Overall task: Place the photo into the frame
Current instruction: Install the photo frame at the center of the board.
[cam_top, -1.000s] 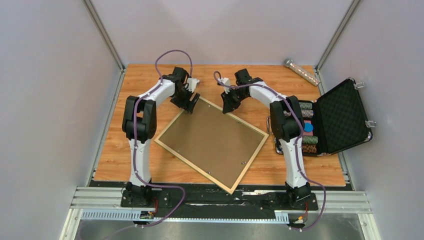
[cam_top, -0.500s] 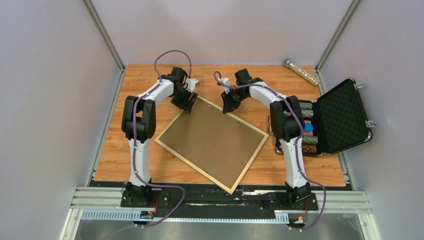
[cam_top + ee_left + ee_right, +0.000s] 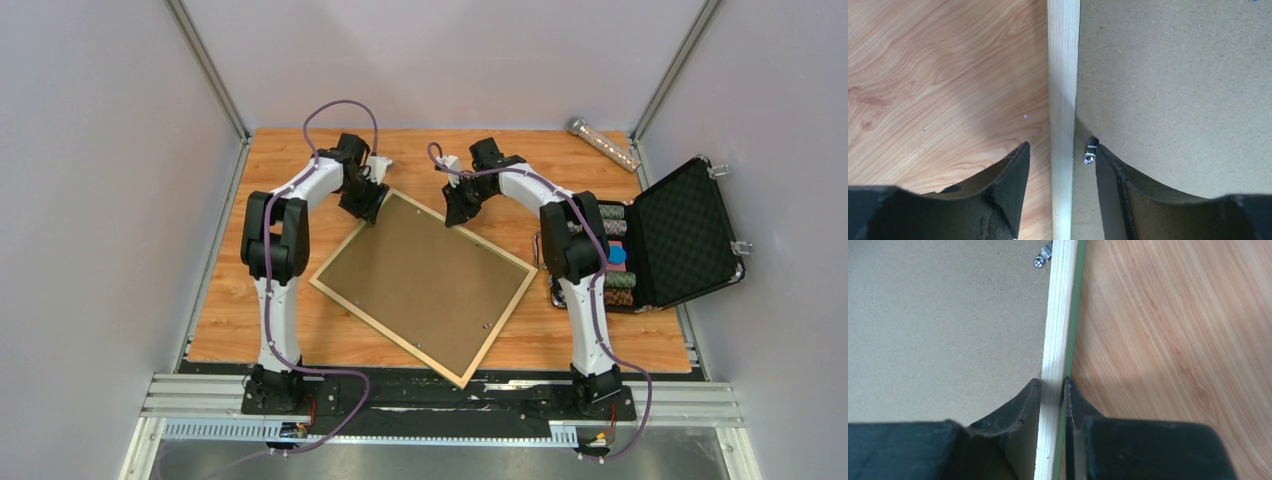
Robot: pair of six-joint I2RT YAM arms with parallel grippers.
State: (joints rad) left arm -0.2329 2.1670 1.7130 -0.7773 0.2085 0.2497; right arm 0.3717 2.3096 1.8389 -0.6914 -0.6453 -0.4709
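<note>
The frame [image 3: 385, 334] lies face down and askew on the table, pale wood rails up, with a brown backing board [image 3: 425, 280] inside it. The photo is hidden. My left gripper [image 3: 372, 212] stands open at the frame's far left corner. In the left wrist view it [image 3: 1062, 146] straddles the pale rail [image 3: 1063, 75] with a gap on each side, one finger beside a small metal clip [image 3: 1091, 151]. My right gripper [image 3: 455, 215] is at the far edge. In the right wrist view it [image 3: 1052, 381] is shut on the rail [image 3: 1058, 315], whose green front edge [image 3: 1077, 315] shows.
An open black case [image 3: 690, 235] holding poker chips [image 3: 615, 255] stands at the right edge of the table. A silver tube [image 3: 603, 143] lies at the far right corner. Grey walls close in the left, right and back.
The left gripper's jaws have narrowed around the frame rail and the left wrist has shifted slightly toward the far left. The right arm and the frame have not moved.
</note>
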